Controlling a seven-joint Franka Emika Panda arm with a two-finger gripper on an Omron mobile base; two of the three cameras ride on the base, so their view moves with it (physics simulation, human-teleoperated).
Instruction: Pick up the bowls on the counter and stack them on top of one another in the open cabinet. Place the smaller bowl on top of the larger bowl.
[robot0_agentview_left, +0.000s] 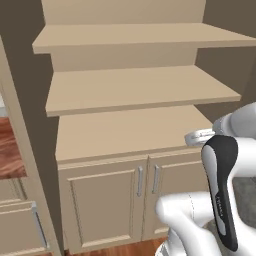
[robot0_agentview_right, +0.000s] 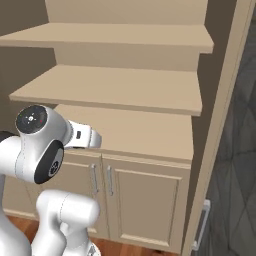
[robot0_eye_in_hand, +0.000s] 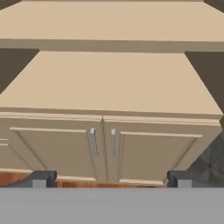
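Note:
The open cabinet stands straight ahead, a plain tan unit with wide bare shelves above two shut doors. In the hand view its lowest shelf lies flat and bare in front of my gripper. The gripper is open, its dark fingertips far apart with nothing between them. My hand hovers at the middle of the front edge of that lowest shelf. A strip of the reddish-brown counter shows at the far left. The bowls are out of view.
Two panelled doors with metal bar handles close the cabinet's base. A tall tan side panel borders the cabinet on the right, with a dark grey wall beyond. Beige drawers sit under the counter.

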